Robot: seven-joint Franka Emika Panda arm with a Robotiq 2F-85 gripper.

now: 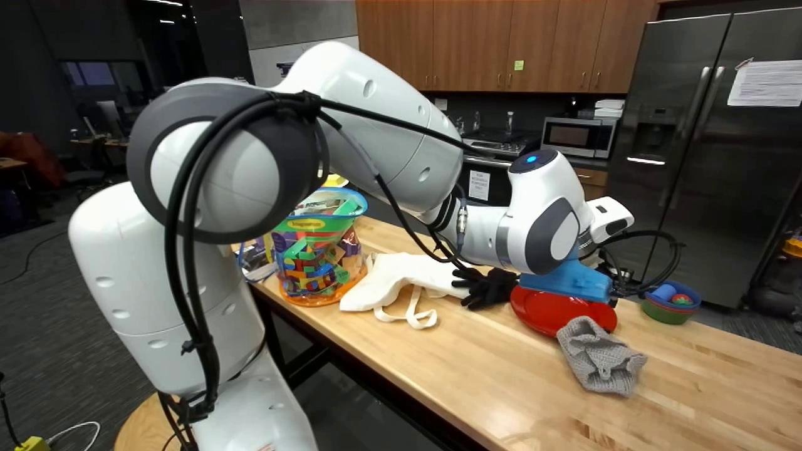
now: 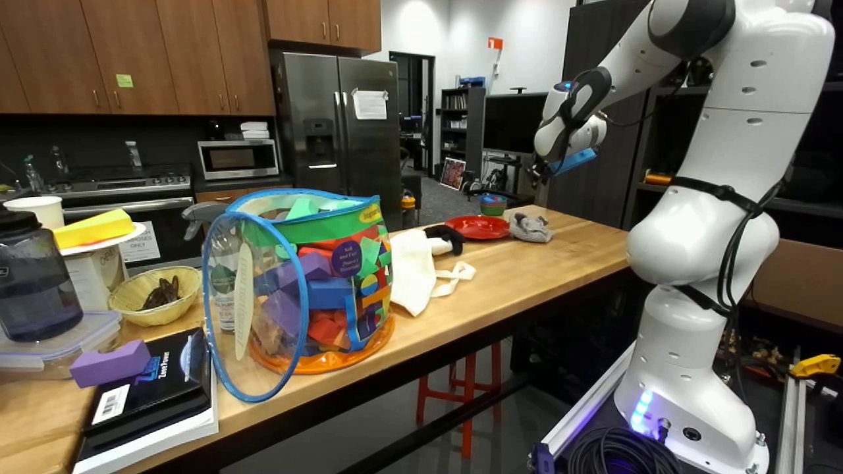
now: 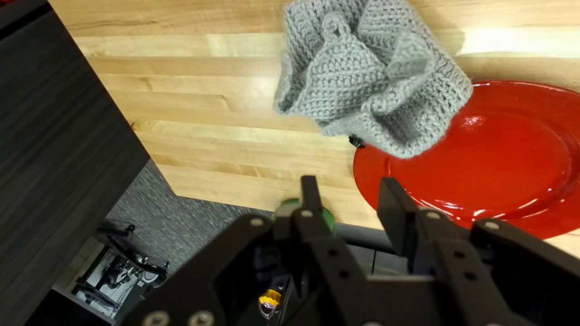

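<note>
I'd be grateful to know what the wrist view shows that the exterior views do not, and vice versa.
Only the wrist view shows the gap inside the open gripper, nothing held, and a small dark item by the gray cloth. Only the exterior views show the white cloth bag, black glove and bag of blocks. All share that cloth, the red plate and wooden table.

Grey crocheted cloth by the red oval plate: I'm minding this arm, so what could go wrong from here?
The grey crocheted cloth appears to overlap the rim of the red oval plate, so dragging it might shift the plate.

The black two-fingered gripper, open, could catch only a loose fold if it closes on the cloth.

The nested green and blue bowls stand near the edge of the pale wooden table; a bump might topple them.
</note>
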